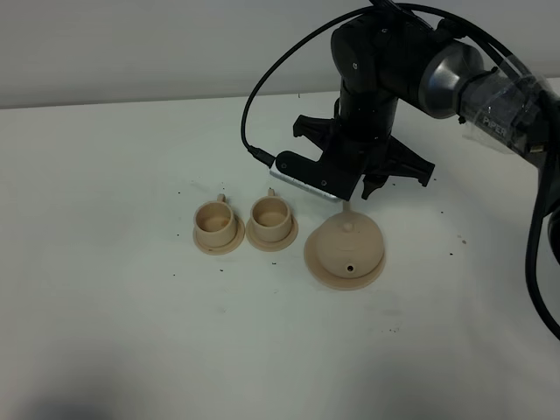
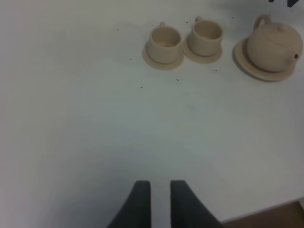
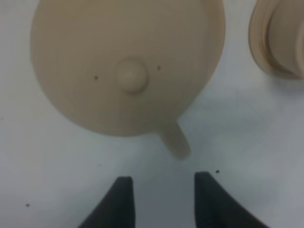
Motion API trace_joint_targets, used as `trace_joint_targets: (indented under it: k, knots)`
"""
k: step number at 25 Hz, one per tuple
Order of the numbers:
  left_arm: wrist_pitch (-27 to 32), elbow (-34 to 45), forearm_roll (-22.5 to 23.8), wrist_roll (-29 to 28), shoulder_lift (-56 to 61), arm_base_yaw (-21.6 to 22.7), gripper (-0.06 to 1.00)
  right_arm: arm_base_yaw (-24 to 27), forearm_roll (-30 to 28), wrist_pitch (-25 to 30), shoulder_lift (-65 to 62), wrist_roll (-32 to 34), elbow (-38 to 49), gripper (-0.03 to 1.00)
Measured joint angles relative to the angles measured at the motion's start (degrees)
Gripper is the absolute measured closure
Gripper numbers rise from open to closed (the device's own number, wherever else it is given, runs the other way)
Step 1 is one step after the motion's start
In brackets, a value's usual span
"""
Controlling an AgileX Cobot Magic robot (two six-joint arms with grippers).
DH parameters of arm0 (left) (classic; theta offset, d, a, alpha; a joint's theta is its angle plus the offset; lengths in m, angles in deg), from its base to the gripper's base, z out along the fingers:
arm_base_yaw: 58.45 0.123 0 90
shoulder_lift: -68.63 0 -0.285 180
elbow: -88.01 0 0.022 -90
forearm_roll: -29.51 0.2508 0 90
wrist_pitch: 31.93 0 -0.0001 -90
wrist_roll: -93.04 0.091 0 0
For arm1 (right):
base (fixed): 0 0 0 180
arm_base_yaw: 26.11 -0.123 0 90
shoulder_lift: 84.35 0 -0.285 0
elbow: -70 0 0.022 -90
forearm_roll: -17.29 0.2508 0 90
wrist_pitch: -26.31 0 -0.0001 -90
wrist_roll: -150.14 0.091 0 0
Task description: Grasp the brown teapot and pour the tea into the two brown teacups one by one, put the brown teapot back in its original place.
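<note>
Right tool, jaws apart, near brown teapot, apparently without contact.

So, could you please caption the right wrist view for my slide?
Right gripper, jaws open, hovers just short of the brown teapot, not yet grasping.

Robot lab: bare white table, plain wall, cabled arm.

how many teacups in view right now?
2. The outer teacup stands farthest from the teapot; the inner teacup stands between the two, close beside the first. Nothing in view seems to hide a third.
</note>
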Motion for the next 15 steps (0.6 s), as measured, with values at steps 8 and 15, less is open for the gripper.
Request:
trace_joint_targets:
  k: [8, 15]
  knots:
    - [0.0, 0.0, 0.0, 0.0, 0.0, 0.0, 0.82, -0.75, 0.07, 0.0, 2.3, 0.0, 0.0, 0.67]
    - [0.0, 0.0, 0.0, 0.0, 0.0, 0.0, 0.82, -0.75, -0.4, -0.1, 2.9, 0.0, 0.07, 0.67]
